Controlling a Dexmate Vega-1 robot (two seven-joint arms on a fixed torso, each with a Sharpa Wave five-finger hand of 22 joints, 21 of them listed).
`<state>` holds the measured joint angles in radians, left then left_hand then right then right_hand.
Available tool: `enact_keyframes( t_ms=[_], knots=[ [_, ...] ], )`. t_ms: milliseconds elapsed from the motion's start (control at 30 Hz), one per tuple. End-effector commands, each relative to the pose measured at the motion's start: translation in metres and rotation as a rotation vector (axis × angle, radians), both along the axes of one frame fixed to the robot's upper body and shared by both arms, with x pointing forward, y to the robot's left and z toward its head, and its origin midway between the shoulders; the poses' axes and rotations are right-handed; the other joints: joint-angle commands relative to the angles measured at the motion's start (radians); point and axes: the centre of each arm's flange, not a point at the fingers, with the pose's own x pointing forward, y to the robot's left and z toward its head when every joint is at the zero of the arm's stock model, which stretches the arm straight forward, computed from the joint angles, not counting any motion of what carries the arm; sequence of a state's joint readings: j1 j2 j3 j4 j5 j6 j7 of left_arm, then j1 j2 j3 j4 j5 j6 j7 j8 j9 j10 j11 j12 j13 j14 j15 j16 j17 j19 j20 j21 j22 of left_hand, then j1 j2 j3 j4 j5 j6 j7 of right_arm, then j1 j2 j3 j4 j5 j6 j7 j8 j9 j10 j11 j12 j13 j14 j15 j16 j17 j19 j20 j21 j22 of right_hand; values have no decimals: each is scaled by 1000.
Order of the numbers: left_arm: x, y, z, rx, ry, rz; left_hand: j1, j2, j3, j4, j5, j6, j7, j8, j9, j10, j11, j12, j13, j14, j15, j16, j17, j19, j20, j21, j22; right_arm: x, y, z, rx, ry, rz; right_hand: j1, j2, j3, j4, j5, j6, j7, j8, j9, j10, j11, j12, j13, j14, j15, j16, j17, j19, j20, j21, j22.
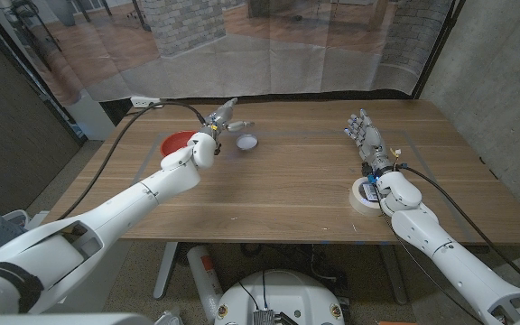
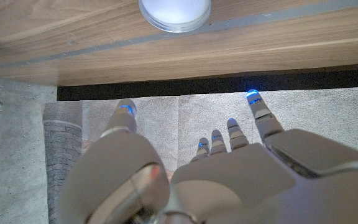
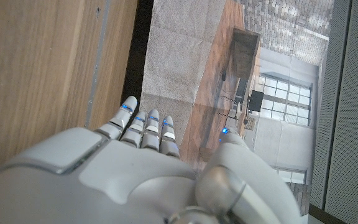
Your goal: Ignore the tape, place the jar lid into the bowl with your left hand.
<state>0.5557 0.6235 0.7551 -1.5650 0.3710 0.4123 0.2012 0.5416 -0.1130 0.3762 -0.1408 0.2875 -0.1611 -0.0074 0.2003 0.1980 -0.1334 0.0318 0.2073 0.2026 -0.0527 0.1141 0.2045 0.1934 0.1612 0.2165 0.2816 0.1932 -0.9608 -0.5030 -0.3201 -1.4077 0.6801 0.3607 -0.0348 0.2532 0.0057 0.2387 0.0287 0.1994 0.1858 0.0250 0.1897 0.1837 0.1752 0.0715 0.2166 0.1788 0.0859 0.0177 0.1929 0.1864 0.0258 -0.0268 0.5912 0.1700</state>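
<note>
The jar lid (image 1: 247, 142) lies on the wooden table (image 1: 287, 185) near its far edge, white top up, just to the right of my left hand (image 1: 217, 123) and apart from it. That hand hovers with fingers (image 2: 258, 111) spread and grasps nothing. The red bowl (image 1: 176, 143) sits behind my left wrist, near the lid. My right hand (image 1: 366, 135) is released too, fingers straight and apart, with the tape (image 1: 365, 194) roll under its wrist. I can read no writing on anything.
</note>
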Motion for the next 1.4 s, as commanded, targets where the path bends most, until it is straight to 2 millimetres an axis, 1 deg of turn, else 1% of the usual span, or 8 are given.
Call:
enact_keyframes(
  t_ms=[33, 233, 267, 433, 467, 600, 1133, 1400],
  knots=[
    [2, -10, 4, 57, 29, 44, 3, -13, -8, 1, -4, 11, -1, 13, 2, 6, 5, 9, 6, 10, 10, 9, 4, 13, 2, 10, 2, -1, -1, 0, 15, -5, -3, -1, 11, 4, -5, -1, 4, -7, 6, 5, 6, 4, -5, 5, 5, 2, 3, 0, 7, 2, -8, 2],
    [2, -14, 5, 91, 33, 67, 6, -17, -13, 3, -6, 45, -8, 24, 2, 34, 3, 22, 7, 23, 12, 12, 6, 33, 3, 11, 0, -4, -2, 1, 10, -17, -5, -1, 11, 4, -6, -1, 6, -6, 7, 5, 6, 4, -5, 5, 5, 2, 3, 0, 9, 2, -10, 2],
    [2, -15, 5, 94, 32, 68, 7, -17, -14, 3, -7, 52, -14, 26, 2, 38, 1, 23, 7, 23, 11, 11, 6, 36, 3, 10, -1, -4, -2, 1, 17, -16, -5, -1, 11, 4, -6, -1, 6, -6, 7, 5, 6, 4, -5, 5, 5, 2, 3, -1, 10, 2, -11, 2],
    [3, -19, 5, 130, 20, 95, 12, -17, -16, 3, -8, 85, -20, 36, 1, 57, -6, 30, 8, 34, 11, 14, 6, 46, 3, 8, -2, -5, -2, 1, 23, -17, -4, -1, 12, 3, -7, -1, 7, -6, 7, 5, 6, 2, -6, 5, 5, 2, 3, -1, 12, 2, -14, 3],
    [3, -20, 4, 140, 14, 103, 16, -16, -16, 3, -9, 98, -23, 39, 1, 74, -10, 36, 8, 43, 10, 16, 6, 51, 3, 7, -3, -5, -2, 1, 18, -19, -4, -1, 12, 3, -7, -1, 7, -6, 7, 5, 6, 2, -5, 5, 5, 2, 3, -1, 12, 1, -14, 3],
    [5, -23, 2, 162, 6, 121, 24, -14, -17, 4, -10, 136, -29, 49, 1, 96, -18, 43, 8, 60, 7, 19, 6, 61, 3, 3, -5, -5, -1, -1, 21, -18, -3, -2, 12, 3, -7, -1, 7, -6, 7, 5, 6, 3, -6, 5, 7, 3, 3, 0, 13, 2, -16, 3],
    [13, -32, -5, 234, 4, 178, 33, -11, -18, 4, -12, 152, -30, 49, 0, 118, -27, 49, 8, 80, 1, 23, 5, 75, 3, 0, -5, -7, -2, -3, 38, -16, -6, -2, 13, 2, -9, -1, 7, -7, 6, 5, 6, 4, -6, 5, 7, 2, 3, 0, 20, 5, -23, 3],
    [15, -41, -15, 298, -20, 218, 39, -8, -18, 5, -13, 158, -30, 48, 0, 123, -37, 49, 8, 92, -8, 25, 5, 83, 3, -1, -5, -7, -1, -3, 36, -17, -2, -2, 13, 2, -10, -1, 7, -7, 6, 5, 6, 4, -6, 5, 7, 2, 2, -1, 23, 6, -26, 3]
  ],
)
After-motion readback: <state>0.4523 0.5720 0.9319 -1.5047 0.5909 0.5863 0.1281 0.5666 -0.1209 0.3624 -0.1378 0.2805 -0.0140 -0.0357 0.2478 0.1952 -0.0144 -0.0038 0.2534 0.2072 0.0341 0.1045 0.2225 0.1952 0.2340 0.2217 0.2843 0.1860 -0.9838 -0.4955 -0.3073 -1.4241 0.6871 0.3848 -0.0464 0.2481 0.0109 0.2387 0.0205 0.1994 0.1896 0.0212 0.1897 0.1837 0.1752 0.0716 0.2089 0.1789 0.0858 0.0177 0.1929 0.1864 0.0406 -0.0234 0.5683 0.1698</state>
